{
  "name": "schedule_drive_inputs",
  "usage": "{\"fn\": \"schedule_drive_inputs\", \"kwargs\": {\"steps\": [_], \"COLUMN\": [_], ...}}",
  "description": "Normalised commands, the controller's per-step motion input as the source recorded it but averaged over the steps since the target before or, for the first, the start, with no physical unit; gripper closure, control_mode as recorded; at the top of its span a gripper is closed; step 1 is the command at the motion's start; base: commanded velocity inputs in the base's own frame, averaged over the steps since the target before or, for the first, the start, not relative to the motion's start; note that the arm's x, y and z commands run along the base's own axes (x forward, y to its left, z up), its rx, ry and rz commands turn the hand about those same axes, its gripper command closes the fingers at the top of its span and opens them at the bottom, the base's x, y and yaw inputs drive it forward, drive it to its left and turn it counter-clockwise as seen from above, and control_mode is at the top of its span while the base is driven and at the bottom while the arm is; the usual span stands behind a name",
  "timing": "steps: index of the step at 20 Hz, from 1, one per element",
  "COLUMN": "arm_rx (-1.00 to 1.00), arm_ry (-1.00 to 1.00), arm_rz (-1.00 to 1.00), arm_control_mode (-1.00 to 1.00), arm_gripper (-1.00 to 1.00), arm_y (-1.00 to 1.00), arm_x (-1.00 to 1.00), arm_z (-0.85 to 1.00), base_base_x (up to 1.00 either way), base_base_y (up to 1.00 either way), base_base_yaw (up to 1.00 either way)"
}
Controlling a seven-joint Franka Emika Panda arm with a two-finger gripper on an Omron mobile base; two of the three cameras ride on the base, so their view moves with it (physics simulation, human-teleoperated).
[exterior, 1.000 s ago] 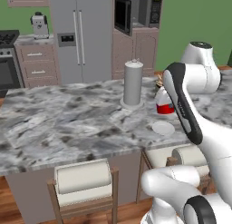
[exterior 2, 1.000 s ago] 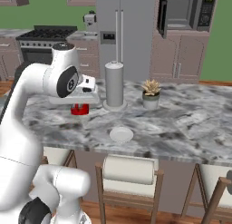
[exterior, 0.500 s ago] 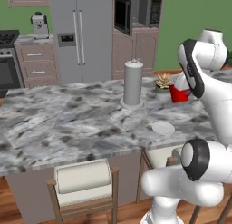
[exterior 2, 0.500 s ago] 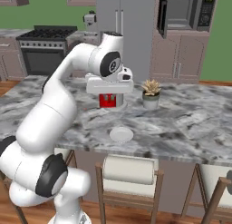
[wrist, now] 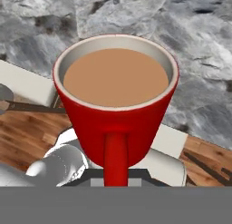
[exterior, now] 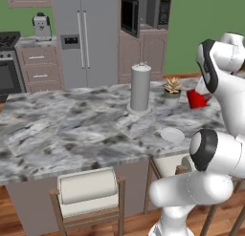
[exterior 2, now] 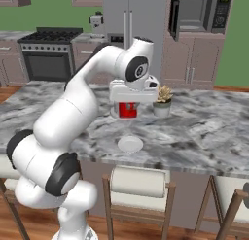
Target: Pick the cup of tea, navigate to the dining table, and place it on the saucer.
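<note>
I have the cup of tea (exterior 2: 127,109) in the air, upright and full, with its handle turned back toward the gripper (exterior 2: 128,104), whose jaws are clenched on that handle side as far as the hand view lets me judge. The saucer (exterior 2: 130,144) lies on the dining table (exterior 2: 204,132) on the near side of the cup, close to the counter's near edge and lower than the cup, so the coming move, as I read it, is toward me and then down. In the left base view the cup sits to the right of and beyond the saucer (exterior: 172,134), near the small potted succulent (exterior: 172,89). The tall grey cylinder (exterior: 140,88) stands to the left, well apart from that path.
</note>
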Motion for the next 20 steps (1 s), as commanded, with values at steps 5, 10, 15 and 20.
{"fn": "schedule_drive_inputs", "kwargs": {"steps": [5,10,15,20], "arm_rx": [0.0,0.0,0.01,0.02], "arm_ry": [-0.08,-0.2,-0.15,-0.04], "arm_rz": [0.2,0.14,0.1,0.01], "arm_control_mode": [-1.0,-1.0,-1.0,-1.0], "arm_gripper": [1.0,1.0,1.0,1.0], "arm_y": [0.16,0.01,0.0,0.0], "arm_x": [0.01,0.31,0.44,0.5], "arm_z": [-0.62,-0.51,-0.49,-0.39], "base_base_x": [0.0,0.0,0.0,0.0], "base_base_y": [0.0,0.0,0.0,0.0], "base_base_yaw": [0.0,0.0,0.0,0.0]}}
